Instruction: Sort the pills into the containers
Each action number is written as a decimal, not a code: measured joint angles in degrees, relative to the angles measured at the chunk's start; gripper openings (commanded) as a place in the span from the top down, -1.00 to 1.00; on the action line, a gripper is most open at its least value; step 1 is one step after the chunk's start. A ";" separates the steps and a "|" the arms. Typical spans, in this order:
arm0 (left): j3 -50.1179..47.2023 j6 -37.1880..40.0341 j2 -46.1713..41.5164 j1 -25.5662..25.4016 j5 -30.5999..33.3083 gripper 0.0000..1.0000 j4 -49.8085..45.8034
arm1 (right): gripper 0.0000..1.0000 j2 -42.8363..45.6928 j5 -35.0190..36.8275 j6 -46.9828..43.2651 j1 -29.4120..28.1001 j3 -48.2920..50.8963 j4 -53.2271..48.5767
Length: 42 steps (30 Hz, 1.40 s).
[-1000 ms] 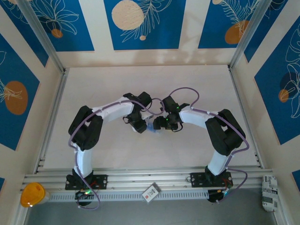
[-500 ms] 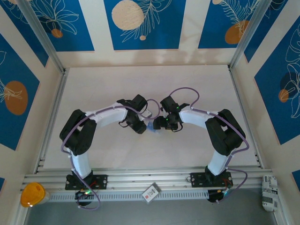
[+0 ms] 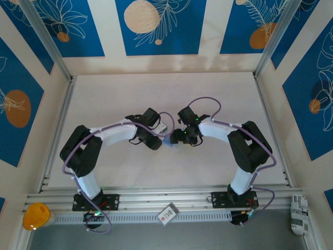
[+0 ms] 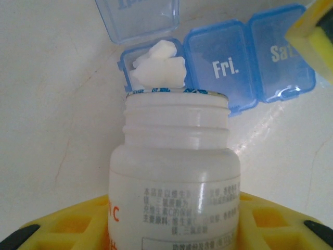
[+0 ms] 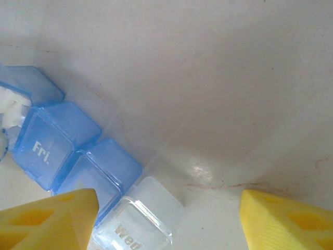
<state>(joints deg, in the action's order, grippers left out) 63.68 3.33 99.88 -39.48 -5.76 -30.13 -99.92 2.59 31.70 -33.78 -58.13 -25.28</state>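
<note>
White bottle (image 4: pixel 174 177), uncapped, is clamped in the left gripper (image 4: pixel 174 221) with its mouth at the blue pill box (image 4: pixel 229 67), mid-table. Pour step: white pills (image 4: pixel 158 67) are heaped in the open compartment beside Fri., lid (image 4: pixel 138 18) up. Right gripper (image 5: pixel 169 219) is spread wide, holding nothing, one finger possibly steadying the Sat end. Next: level the bottle, open Fri.; shut lids block pouring. Orange bottle (image 3: pixel 35 216) near-left, well apart.

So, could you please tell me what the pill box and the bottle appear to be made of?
Pill box: translucent blue plastic, glossy, judging by its see-through raised lid and bright highlights. Bottle: milky white plastic, smooth and probably semi-gloss, with a moulded threaded neck and soft reflections.
</note>
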 measured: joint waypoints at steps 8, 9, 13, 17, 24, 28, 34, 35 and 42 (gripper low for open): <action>-4.94 -0.02 -3.50 0.26 -1.68 1.00 5.03 | -0.46 -0.02 0.00 0.15 0.00 -0.04 -0.04; -5.62 -0.02 -3.93 0.31 -1.79 1.00 5.86 | -0.46 -0.02 0.00 0.15 0.00 -0.04 -0.07; -7.96 -0.04 -5.60 0.48 -2.82 1.00 9.14 | -0.46 -0.09 0.00 0.17 0.00 -0.33 -0.46; -10.93 -0.24 -7.52 0.87 -4.07 1.00 13.44 | -0.46 -0.11 0.00 0.17 0.00 -0.52 -0.72; -15.80 -0.92 -11.04 1.55 -6.08 1.00 21.27 | -0.46 -0.31 0.00 0.35 0.02 -0.96 -1.29; -18.58 -1.55 -13.29 1.64 -6.71 1.00 25.90 | -0.46 -0.31 -0.04 0.42 0.04 -1.09 -1.46; -22.03 -2.82 -17.29 1.79 -6.91 1.00 33.66 | -0.47 -0.15 -0.13 1.44 0.39 -1.97 -3.17; -22.47 -3.04 -17.90 1.84 -6.93 1.00 35.17 | -0.47 0.11 -0.22 1.51 0.52 -2.01 -3.52; -23.80 -4.94 -19.80 1.97 -6.88 1.00 45.24 | -0.48 5.03 -0.26 2.51 2.99 -4.00 -6.16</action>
<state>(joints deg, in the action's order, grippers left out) 39.88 -1.61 80.07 -37.52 -12.64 15.11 -94.89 2.33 34.22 -30.79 -62.13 -31.44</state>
